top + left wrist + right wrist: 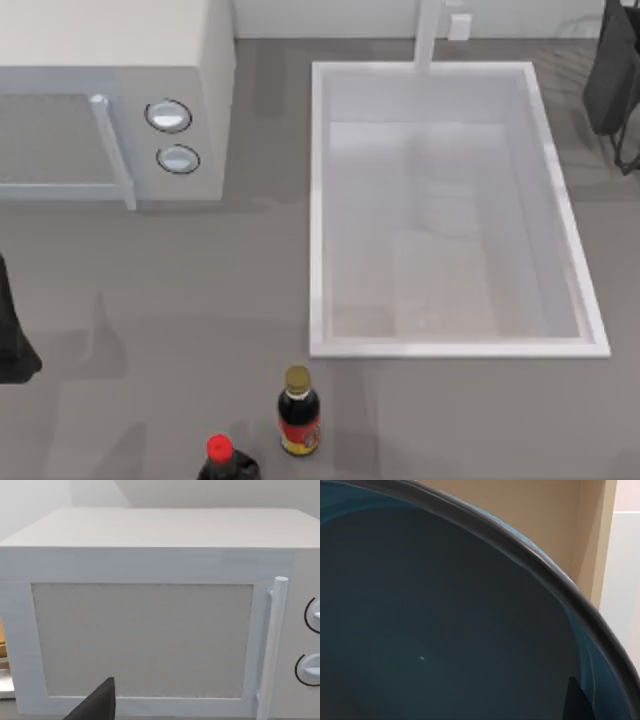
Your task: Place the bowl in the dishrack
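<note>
The bowl [435, 630], close against the right wrist camera, is up at the open wooden cabinet; whether the right gripper grasps it cannot be told. Drawing the bowl back from the cabinet is judged next. The left arm is parked at the left edge.

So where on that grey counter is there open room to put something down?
The widest bare patch is the counter in front of the microwave, left of the sink. Another lies below the sink toward the right. It is tighter around the two sauce bottles at the near edge.
</note>
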Robot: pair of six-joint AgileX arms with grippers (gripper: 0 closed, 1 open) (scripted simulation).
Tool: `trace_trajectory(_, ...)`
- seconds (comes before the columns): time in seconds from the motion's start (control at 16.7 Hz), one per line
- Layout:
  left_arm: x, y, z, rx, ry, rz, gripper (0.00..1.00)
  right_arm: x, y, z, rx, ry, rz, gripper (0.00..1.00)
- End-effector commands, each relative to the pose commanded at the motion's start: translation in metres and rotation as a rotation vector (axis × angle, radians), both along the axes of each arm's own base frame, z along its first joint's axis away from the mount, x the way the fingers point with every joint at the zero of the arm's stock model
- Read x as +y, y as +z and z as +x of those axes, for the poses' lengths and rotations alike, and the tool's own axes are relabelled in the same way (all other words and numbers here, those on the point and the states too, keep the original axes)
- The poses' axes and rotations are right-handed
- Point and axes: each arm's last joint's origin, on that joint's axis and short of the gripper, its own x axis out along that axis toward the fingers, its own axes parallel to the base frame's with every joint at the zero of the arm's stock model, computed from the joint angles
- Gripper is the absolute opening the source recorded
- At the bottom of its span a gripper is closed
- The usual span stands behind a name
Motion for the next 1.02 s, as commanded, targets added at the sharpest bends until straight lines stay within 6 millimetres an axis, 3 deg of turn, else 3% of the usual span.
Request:
trace_trajectory(0.24, 0.000, 0.000, 0.000, 0.000, 0.000, 0.000, 1.00, -0.004, -0.003, 0.011, 0.002, 0.002, 0.003, 0.00)
trace_trajectory(0.42, 0.000, 0.000, 0.000, 0.000, 0.000, 0.000, 1.00, -0.020, -0.022, 0.048, 0.008, -0.001, 0.007, 0.00)
trace_trajectory(0.72, 0.000, 0.000, 0.000, 0.000, 0.000, 0.000, 1.00, -0.035, -0.091, 0.133, 0.001, -0.004, -0.002, 0.00)
trace_trajectory(1.02, 0.000, 0.000, 0.000, 0.000, 0.000, 0.000, 1.00, -0.015, -0.170, 0.188, -0.014, -0.001, -0.007, 0.00)
